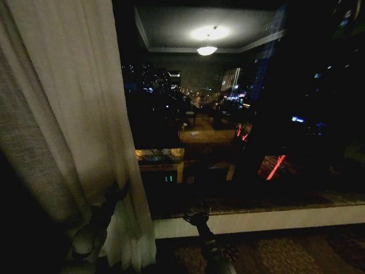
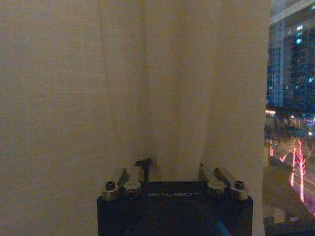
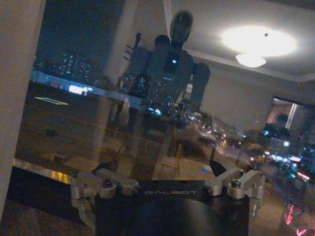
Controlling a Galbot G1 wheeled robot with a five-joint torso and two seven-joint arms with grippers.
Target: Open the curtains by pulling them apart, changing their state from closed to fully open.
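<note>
Cream curtains drawn aside, dark window

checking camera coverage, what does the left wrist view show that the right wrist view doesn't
Left wrist view alone: the left gripper pushed into the pleated folds of the cream curtain, with lit towers past its edge.

Right wrist view alone: the right gripper, open and holding nothing, facing the bare window glass, which mirrors the robot and a glowing ceiling lamp.

Both: a black gripper base marked GALBOT and the night city outside.
</note>
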